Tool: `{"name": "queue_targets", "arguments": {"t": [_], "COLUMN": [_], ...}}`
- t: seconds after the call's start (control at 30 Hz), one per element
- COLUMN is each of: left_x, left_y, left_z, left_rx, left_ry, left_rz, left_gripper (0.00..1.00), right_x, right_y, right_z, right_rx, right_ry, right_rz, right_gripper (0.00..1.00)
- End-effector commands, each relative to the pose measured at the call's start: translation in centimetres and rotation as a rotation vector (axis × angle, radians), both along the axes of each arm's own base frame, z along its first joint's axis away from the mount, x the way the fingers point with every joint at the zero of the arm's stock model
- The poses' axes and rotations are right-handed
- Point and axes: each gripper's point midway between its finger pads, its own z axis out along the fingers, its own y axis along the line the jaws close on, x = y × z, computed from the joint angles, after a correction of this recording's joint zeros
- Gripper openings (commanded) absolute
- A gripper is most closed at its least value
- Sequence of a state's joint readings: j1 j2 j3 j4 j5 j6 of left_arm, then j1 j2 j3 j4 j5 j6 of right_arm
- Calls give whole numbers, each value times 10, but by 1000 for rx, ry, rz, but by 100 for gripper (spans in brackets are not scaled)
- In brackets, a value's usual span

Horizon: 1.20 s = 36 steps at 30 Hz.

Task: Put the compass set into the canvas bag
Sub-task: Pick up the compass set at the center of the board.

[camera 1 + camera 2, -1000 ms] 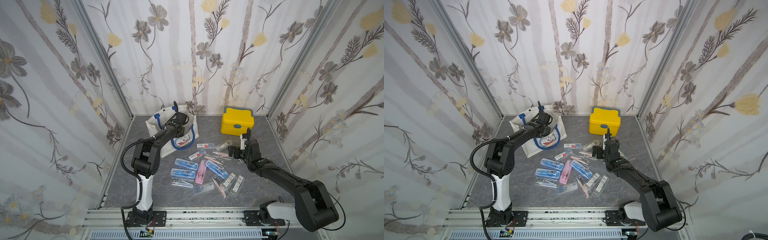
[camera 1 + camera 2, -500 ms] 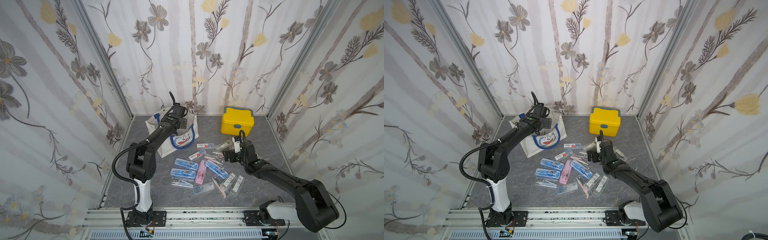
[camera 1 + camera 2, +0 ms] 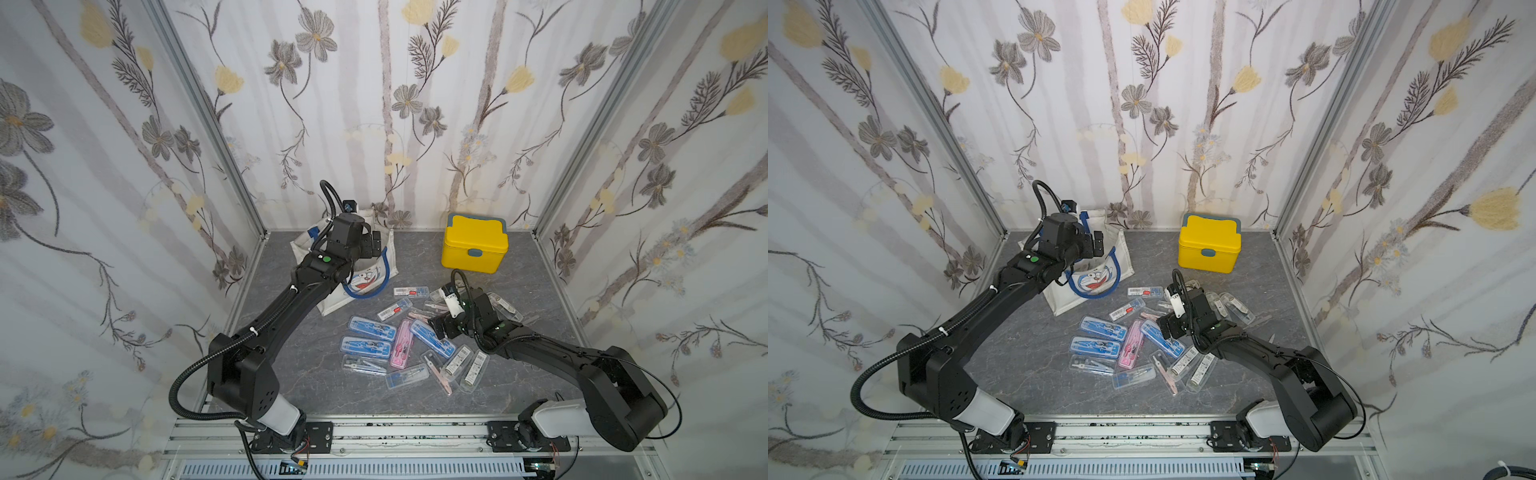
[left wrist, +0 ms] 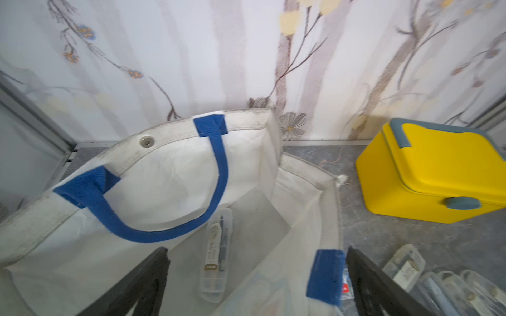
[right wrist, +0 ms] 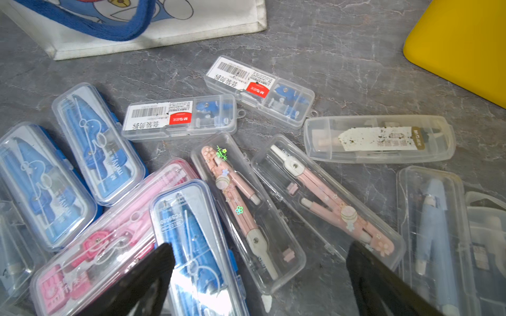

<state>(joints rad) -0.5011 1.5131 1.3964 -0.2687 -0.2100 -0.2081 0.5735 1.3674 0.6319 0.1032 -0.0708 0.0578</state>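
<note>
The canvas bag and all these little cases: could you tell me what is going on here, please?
Two robot arms are loading the canvas bag. The left gripper hangs over the bag's open mouth, jaws open and empty, and one clear compass case lies inside. The right gripper hovers low over the pile of compass cases on the table, jaws open, holding nothing. Most of the pile is not yet packed.
</note>
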Motion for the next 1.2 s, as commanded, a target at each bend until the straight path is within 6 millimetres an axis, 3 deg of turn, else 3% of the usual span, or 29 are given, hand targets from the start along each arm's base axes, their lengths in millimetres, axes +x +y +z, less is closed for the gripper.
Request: {"name": "queue_targets", "arguments": {"t": [0.0, 0.2, 0.43, 0.47, 0.67, 0.9, 1.03, 1.17], "left_x": [-20, -53, -58, -58, -58, -58, -57, -55], "left_y": [-31, -64, -73, -74, -75, -75, -74, -74], "left_z": [20, 6, -13, -15, -19, -22, -24, -26], "left_rx": [-134, -192, -211, -211, -209, -203, -204, -197], "left_ry": [-70, -45, -1, 3, 7, 12, 16, 26], "left_rz": [-105, -183, -177, -179, -181, -183, -171, -160], "left_gripper": [100, 100, 100, 100, 100, 100, 100, 100], "right_x": [-8, -34, -34, -35, -27, -37, -37, -33], "right_y": [5, 23, 35, 32, 39, 45, 39, 31], "right_z": [-2, -32, -59, -70, -74, -72, -68, -62], "right_rx": [-61, -233, -387, -416, -437, -393, -368, -336], "right_ry": [-4, 22, 26, 50, 66, 94, 113, 119], "right_rz": [52, 185, 201, 201, 200, 238, 230, 208], "right_gripper": [97, 95, 85, 83, 78, 75, 66, 64]}}
